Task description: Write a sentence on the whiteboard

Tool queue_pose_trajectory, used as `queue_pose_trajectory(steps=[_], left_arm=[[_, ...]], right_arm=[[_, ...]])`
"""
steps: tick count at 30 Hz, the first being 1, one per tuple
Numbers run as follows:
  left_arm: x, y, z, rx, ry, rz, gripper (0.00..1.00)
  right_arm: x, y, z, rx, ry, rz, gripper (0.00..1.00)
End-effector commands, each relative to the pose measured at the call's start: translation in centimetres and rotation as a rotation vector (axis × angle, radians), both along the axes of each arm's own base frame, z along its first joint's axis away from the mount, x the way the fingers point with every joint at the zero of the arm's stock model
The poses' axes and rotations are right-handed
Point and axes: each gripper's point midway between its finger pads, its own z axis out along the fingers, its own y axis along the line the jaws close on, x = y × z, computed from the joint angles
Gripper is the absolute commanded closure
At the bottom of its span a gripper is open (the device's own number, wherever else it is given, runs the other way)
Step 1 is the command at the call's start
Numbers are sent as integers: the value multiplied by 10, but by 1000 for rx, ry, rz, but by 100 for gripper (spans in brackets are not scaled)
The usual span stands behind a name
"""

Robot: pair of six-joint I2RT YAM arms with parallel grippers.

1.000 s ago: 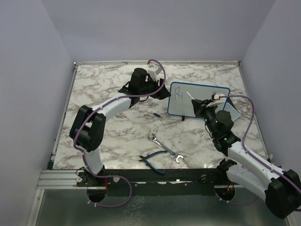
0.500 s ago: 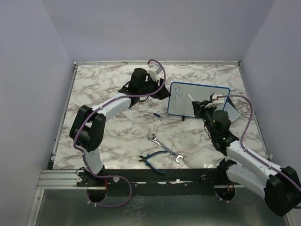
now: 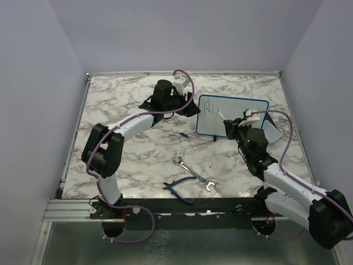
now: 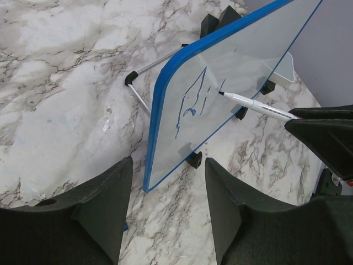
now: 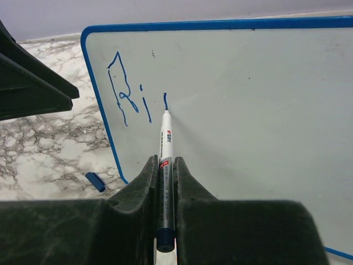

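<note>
The marker (image 5: pixel 165 144) tip has crept downward, and the sentence (image 5: pixel 130 99) now reads "Ri" with a fresh short stroke beside it. The right gripper (image 5: pixel 164 163) pinches the marker, its tip touching the whiteboard (image 5: pixel 248 110), which stands tilted at the marble table's (image 3: pixel 138 160) far right. The left gripper (image 4: pixel 168 165) hangs spread by the board's left edge.

Marble-patterned tabletop (image 3: pixel 143 157) sitting inside a pale booth
Plain lavender walls (image 3: pixel 33 99) are enclosing the grey-veined tabletop at left, back and right; soft, even light is falling across it, while an aluminium rail (image 3: pixel 66 210) is running along its near edge above a dull metal floor panel (image 3: pixel 193 245).
</note>
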Motion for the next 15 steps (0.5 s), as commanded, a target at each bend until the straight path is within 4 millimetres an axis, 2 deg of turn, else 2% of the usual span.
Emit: queue_pose_trajectory(steps=[1, 6, 15], left_arm=[[-1, -2, 11, -11, -29, -22, 44], [-2, -2, 11, -12, -30, -22, 44], [-2, -2, 10, -12, -27, -22, 44]], right_arm=[[3, 0, 0, -11, -3, 1, 99], [1, -5, 0, -7, -3, -19, 99], [2, 0, -3, -6, 2, 1, 100]])
